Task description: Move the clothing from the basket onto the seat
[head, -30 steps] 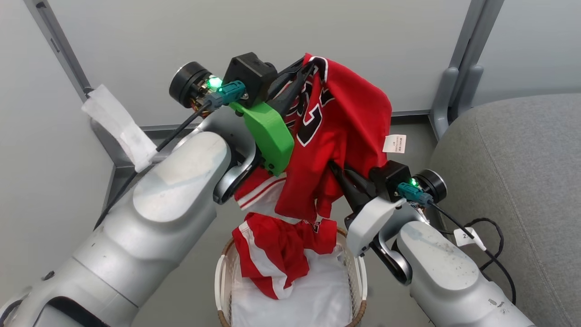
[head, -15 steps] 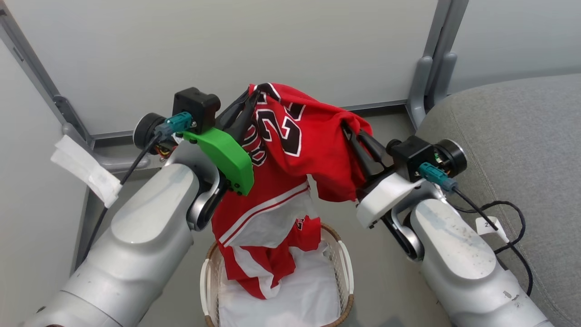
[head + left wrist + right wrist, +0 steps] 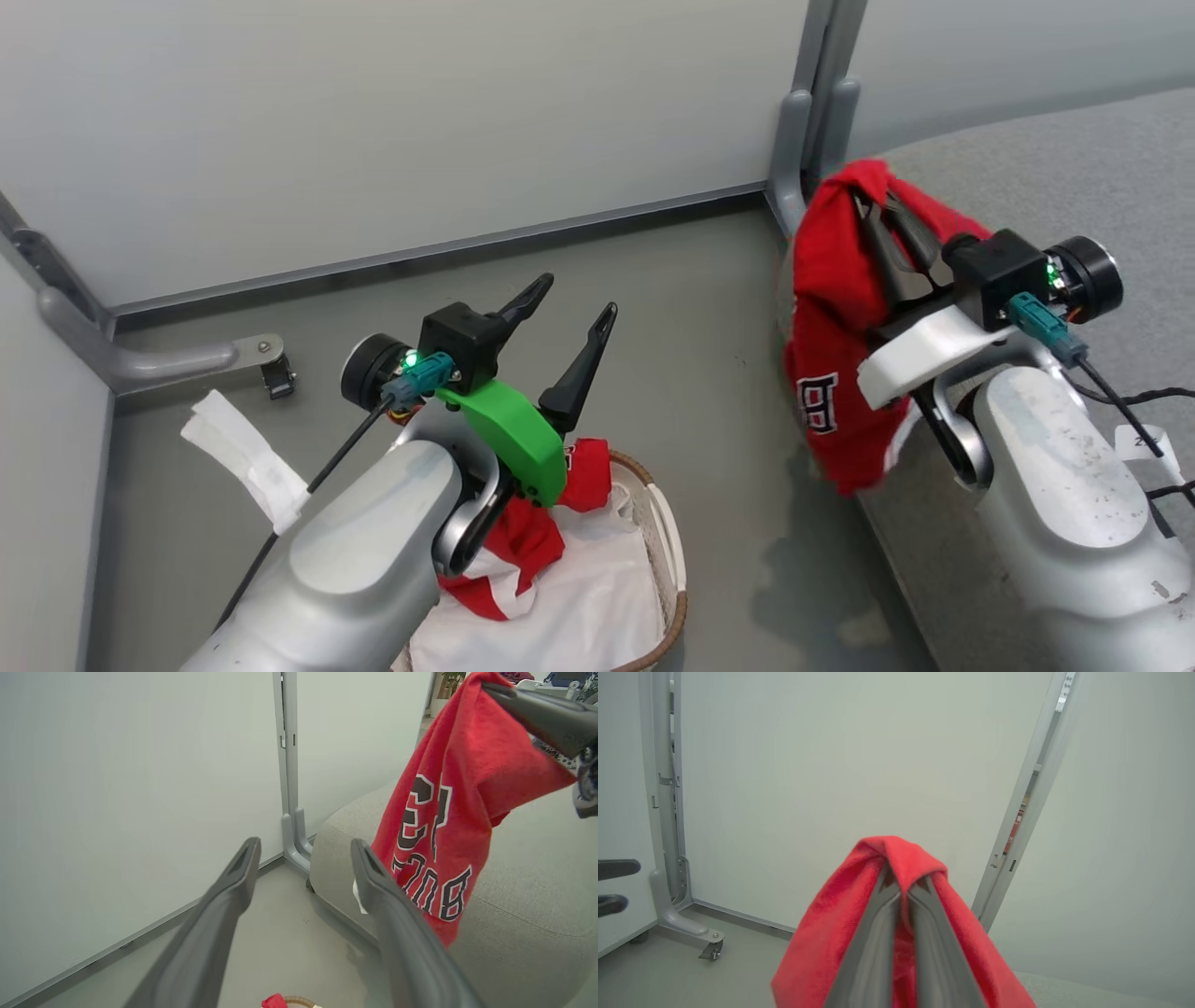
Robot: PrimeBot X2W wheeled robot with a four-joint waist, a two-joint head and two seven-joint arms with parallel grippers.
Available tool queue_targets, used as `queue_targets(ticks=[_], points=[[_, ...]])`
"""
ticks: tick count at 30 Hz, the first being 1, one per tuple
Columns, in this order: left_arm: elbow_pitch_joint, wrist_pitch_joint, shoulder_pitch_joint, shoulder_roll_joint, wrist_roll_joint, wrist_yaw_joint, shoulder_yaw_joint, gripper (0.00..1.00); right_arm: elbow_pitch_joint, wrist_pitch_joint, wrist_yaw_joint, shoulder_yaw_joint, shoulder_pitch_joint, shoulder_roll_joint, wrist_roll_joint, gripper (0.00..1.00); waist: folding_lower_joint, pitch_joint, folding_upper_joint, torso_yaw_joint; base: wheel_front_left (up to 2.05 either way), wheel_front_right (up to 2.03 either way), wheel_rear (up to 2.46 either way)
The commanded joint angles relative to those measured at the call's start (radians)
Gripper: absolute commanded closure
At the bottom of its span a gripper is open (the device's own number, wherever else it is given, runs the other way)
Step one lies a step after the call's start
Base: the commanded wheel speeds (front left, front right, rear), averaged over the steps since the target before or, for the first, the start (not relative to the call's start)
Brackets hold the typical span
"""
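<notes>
Clothing (image 3: 826, 299) – where?

Split in two. Red jersey (image 3: 437, 812) at upper right of the head view, hanging just beside the rounded edge of the grey seat (image 3: 1074, 159). Touching the cushion or not, cannot tell. Second red garment (image 3: 523, 546) with white trim at bottom centre, lying in the basket (image 3: 680, 607) on the white sheet (image 3: 579, 607), partly hidden behind the left forearm.

Right hand (image 3: 878, 201)?

Pressed together on a fold of the jersey, with red cloth draped over both fingertips in the right wrist view. Black, white-edged lettering turned toward the left wrist camera.

And the left hand (image 3: 574, 297)?

Spread wide, gripping nothing. Raised over the basket at centre of the head view, fingers pointing toward the upper right, well apart from the jersey.

Anything else around?

Grey floor (image 3: 691, 373) between basket and seat. Grey post (image 3: 808, 112) at the wall corner, top of the frame, right of centre, just beside the seat's edge.
</notes>
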Motion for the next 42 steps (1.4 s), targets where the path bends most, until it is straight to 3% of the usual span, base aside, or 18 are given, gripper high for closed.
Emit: queue_targets(ticks=[1,9,20,34,42], points=[[-0.003,-0.008,0.017,-0.003,0.011,0.004,-0.005,0.0,-0.012,-0.002,-0.001,-0.011,0.008,-0.014,-0.011,1.0,0.0,0.019,0.0,-0.047,0.0,0.0,0.0],[-0.015,-0.012,0.029,-0.019,0.021,0.004,-0.026,0.0,-0.044,-0.002,-0.001,-0.07,0.028,-0.065,-0.024,1.0,0.0,0.06,0.0,-0.147,0.0,0.0,0.0],[-0.012,-0.013,0.008,-0.037,0.021,0.0,-0.042,0.0,-0.083,-0.002,-0.001,-0.107,0.03,-0.055,-0.034,1.0,0.0,0.125,0.0,-0.252,0.0,0.0,0.0],[-0.008,-0.011,-0.014,-0.044,0.03,0.0,-0.063,0.0,-0.105,-0.002,-0.001,-0.182,0.06,-0.042,-0.054,1.0,0.0,0.16,0.0,-0.261,0.0,0.0,0.0],[-0.025,-0.008,-0.044,-0.029,0.044,0.01,-0.062,0.0,-0.052,-0.002,-0.001,-0.203,-0.036,-0.068,-0.064,1.0,0.0,0.217,0.0,-0.229,0.0,0.0,0.0]])
